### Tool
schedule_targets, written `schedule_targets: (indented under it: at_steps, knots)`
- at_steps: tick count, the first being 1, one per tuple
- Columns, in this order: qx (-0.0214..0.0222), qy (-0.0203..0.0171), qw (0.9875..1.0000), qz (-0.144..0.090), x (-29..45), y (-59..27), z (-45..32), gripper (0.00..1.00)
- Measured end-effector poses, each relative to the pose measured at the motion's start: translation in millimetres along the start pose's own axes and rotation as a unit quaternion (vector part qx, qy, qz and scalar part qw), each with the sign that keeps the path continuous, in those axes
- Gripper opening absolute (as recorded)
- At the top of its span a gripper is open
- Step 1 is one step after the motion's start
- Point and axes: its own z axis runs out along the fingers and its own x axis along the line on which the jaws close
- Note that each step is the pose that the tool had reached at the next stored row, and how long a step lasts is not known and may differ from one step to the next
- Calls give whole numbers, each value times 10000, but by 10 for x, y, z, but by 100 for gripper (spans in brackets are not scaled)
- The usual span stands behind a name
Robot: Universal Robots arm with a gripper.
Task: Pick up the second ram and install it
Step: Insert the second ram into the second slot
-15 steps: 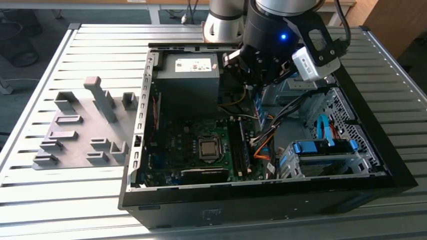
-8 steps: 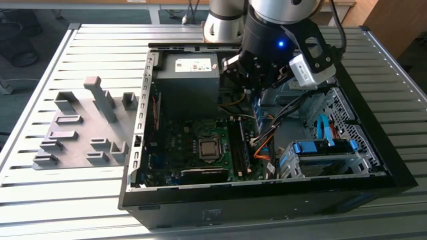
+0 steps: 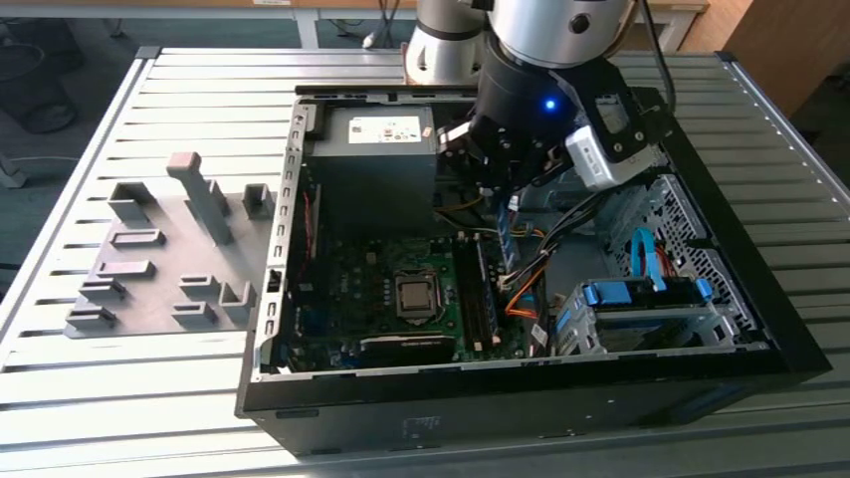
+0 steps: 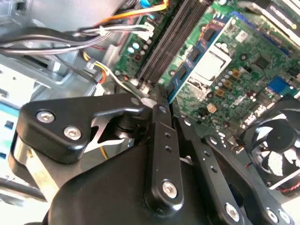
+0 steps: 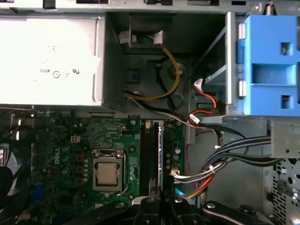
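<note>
Legible markings: "DELL" on the motherboard. Power supply (image 5: 49,58) carries a white label (image 3: 381,127) with small printed marks, too fine to read. Motherboard (image 5: 61,140) bears white silkscreen lettering, not decipherable apart from the logo.

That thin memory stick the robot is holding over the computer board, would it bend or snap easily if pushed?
Probably stiff: the memory stick looks dead straight, held edge-on in the gripper above the dark slots. Likely light, since it is so thin. For the same reason, a sideways shove might crack it.

Matt black plastic end effector (image 4: 159,105); ribbed, dull metal table (image 3: 159,398); glossy green motherboard (image 5: 70,154).
</note>
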Motion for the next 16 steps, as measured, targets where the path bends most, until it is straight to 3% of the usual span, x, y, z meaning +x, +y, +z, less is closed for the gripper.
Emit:
schedule_targets:
  at_steps: [3, 12, 16]
  knots:
    - [4, 11, 10000, 1, 10, -1, 16, 14]
    - [4, 32, 10000, 2, 9, -9, 174, 14]
    - [4, 33, 10000, 2, 8, -10, 208, 14]
